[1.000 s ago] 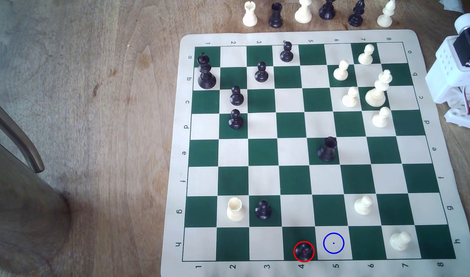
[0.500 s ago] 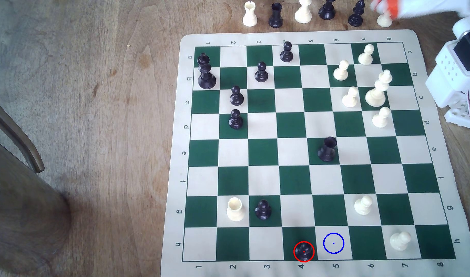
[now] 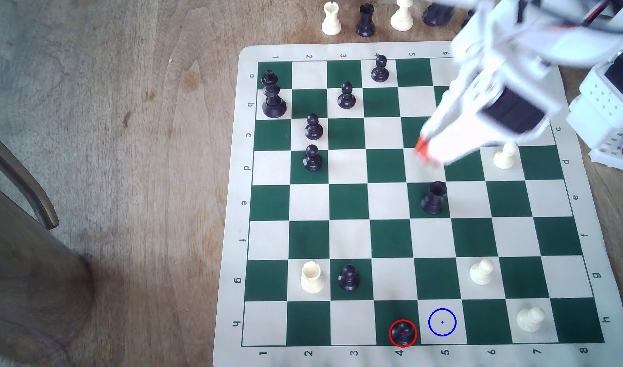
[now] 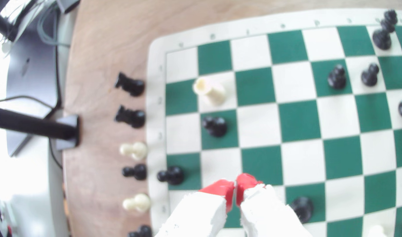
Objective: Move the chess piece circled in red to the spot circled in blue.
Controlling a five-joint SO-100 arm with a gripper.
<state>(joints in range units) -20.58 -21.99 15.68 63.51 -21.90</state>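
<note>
A: Left to right, exterior view?
B: Grained wood table (image 3: 126,141), then the flat green-and-cream board (image 3: 232,197). The glossy black pawn (image 3: 403,333), ball-headed, stands at the board's six-o'clock edge on a green square; the blue-ringed cream square (image 3: 442,322) adjoins it, bare.
A: Gripper?
B: White, red-tipped gripper (image 4: 236,189), tips pressed together, empty, blurred, toward one o'clock above open squares near the black rook (image 3: 434,197).

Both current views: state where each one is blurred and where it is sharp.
Exterior view: the arm and gripper are motion-smeared, while the black pawn in the red ring and the blue-ringed square are sharp. Wrist view: soft throughout, red fingertips closed, board lines bowed.
</note>
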